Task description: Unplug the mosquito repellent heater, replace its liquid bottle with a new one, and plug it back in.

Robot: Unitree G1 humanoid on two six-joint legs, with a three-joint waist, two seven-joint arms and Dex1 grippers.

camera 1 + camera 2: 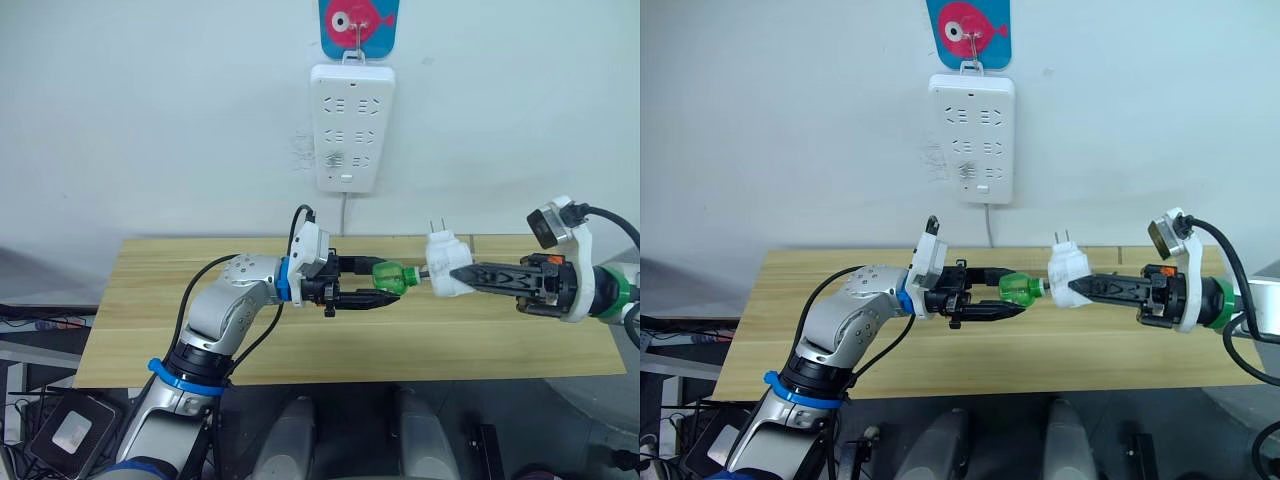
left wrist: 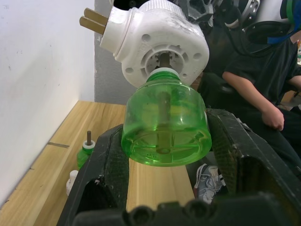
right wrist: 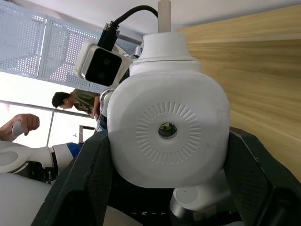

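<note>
Mosquito repellent heater (image 1: 445, 268): white rounded plastic, prongs up, hanging above the pale wooden table (image 1: 300, 340), right gripper (image 1: 470, 273) clamping it. Left gripper (image 1: 385, 284) is pinching the translucent green bottle (image 1: 392, 277). White power strip (image 1: 352, 125) is hanging on the wall.

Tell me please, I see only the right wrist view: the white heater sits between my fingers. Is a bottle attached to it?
Observer: A green bottle meets the heater neck-first at its underside, clamped in the left gripper.
Operator: Is the heater plugged in?
Observer: No. Its prongs point up, free; the power strip hangs on the wall behind, apart.
Operator: Is there any other bottle?
Observer: Yes, a second green bottle stands upright on the table, near the wall.
</note>
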